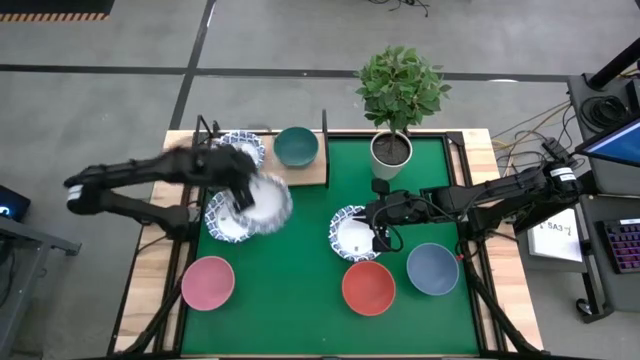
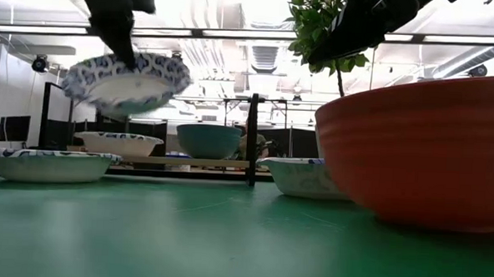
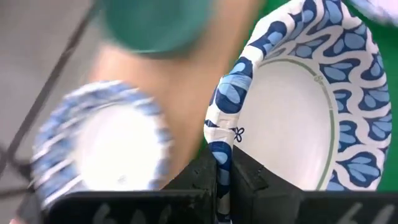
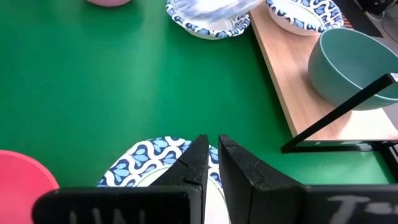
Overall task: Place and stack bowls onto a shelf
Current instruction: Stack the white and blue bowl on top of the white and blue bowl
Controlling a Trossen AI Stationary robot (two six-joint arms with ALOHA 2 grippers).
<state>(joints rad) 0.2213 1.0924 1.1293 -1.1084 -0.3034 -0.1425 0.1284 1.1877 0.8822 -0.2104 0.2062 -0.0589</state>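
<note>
At the upper middle of the high view, the shelf (image 1: 310,172) is carrying two bowls, a patterned bowl (image 1: 243,146) at its left end and the green bowl (image 1: 296,146) beside it; both are sitting empty. The rest of the bowls are lying on the green mat (image 1: 300,270), each with nothing inside: the pink bowl (image 1: 208,283) at lower left, the red bowl (image 1: 368,287) and the grey-blue bowl (image 1: 432,268) at lower right, a second patterned bowl (image 1: 225,220) left of centre, and a third patterned bowl (image 1: 352,234) right of centre. A potted plant (image 1: 398,95) is standing at the mat's upper right, just right of the shelf.

The left gripper (image 1: 240,200) is pinching the rim of the lifted patterned bowl (image 1: 266,200), its jaws closed tight on the blue edge, as the left wrist view shows. In the low view this bowl is hanging tilted in the air at upper left, clear of the mat and above the bowl lying there.

The right gripper (image 4: 211,158) is hovering over the third patterned bowl, its jaws standing narrow, almost together, with nothing between them.
</note>
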